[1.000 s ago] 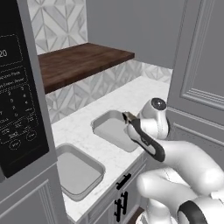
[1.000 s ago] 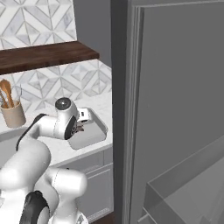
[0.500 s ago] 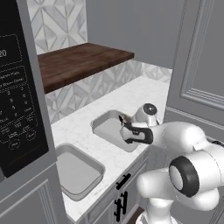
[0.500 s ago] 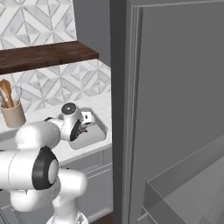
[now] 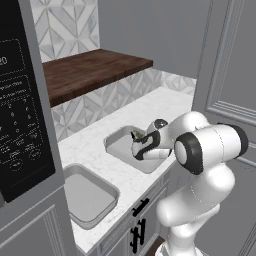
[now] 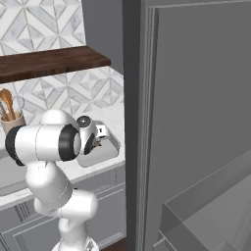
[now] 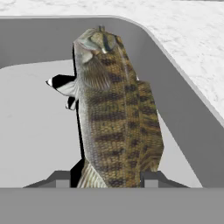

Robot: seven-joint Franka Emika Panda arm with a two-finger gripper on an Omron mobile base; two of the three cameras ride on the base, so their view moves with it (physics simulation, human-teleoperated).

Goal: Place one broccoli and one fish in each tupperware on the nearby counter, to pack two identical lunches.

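Fish (image 7: pixel 116 113) in hand (image 7: pixel 107 177), over tupperware (image 7: pixel 39 131)

A dark wooden shelf (image 5: pixel 95 72) hangs over the tiled backsplash (image 5: pixel 95 107). Left of the shelf I see a black microwave (image 5: pixel 22 110). Right of the shelf stands a tall grey cabinet (image 6: pixel 196 112). Below the shelf sits a utensil cup (image 6: pixel 12 122) holding wooden spoons.

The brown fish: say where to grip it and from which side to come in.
Grip the fish across its narrow tail end, where the pincer already straddles it over the tray. Come in along its length from the tail: the flat-sided body there fits between the two fingers.
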